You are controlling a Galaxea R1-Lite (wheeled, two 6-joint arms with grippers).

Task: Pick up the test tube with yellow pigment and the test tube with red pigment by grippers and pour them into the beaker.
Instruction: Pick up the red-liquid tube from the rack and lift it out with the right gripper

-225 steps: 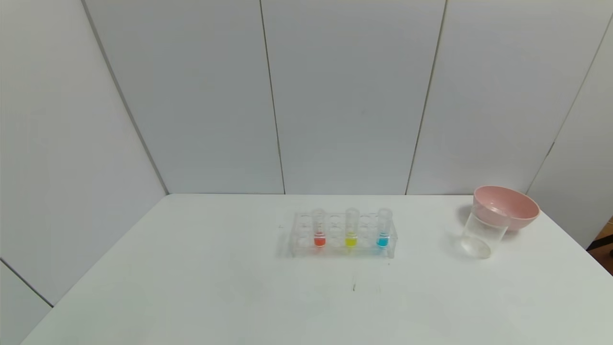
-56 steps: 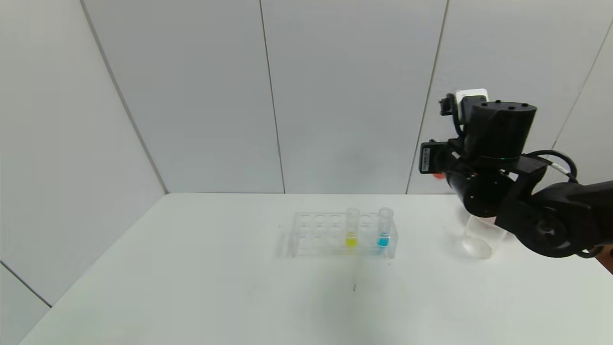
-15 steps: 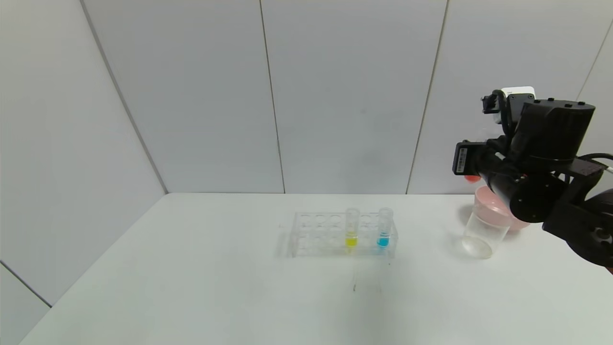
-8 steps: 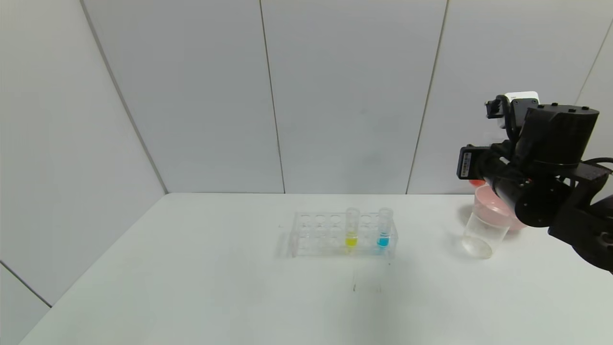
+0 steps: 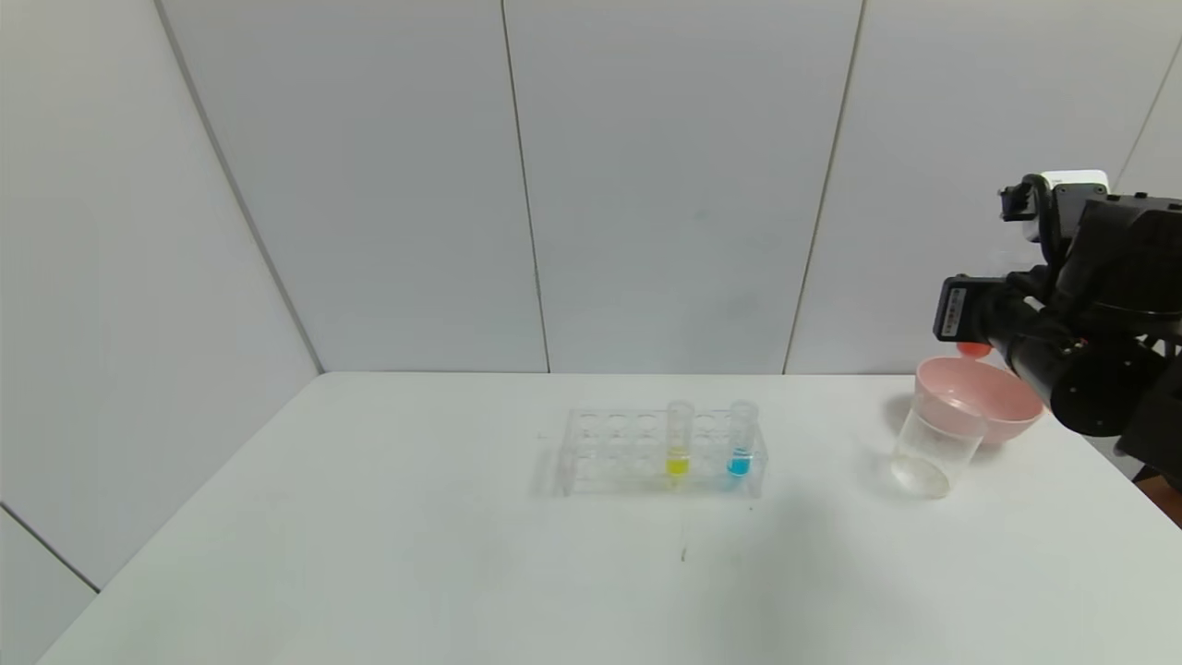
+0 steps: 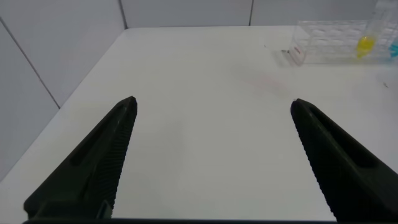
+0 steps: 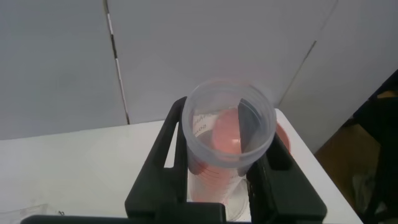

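Loads of open room on the white table (image 5: pixel 369 554): its whole left half and near edge are bare, and everything sits toward the far middle and far right corner. The right arm (image 5: pixel 1099 369) reaches in from the right edge, held up high above that corner, wrist turned so the right gripper (image 7: pixel 217 155) points sideways. Its fingers are clamped on the test tube with red pigment (image 7: pixel 229 134); from the wrist view you look straight down the tube's open mouth, and in the head view only its red end (image 5: pixel 972 349) peeks out, up above the pink bowl (image 5: pixel 993 397). The clear rack (image 5: pixel 660 453) stands mid-table, well apart from the beaker (image 5: pixel 933 443), which sits just in front of the bowl, close to the table's right edge. The test tube with yellow pigment (image 5: pixel 679 439) stands upright in the rack, with a blue tube (image 5: pixel 741 439) beside it. The left gripper (image 6: pixel 211 155) is held well above the bare left side, fingers spread wide, holding nothing.
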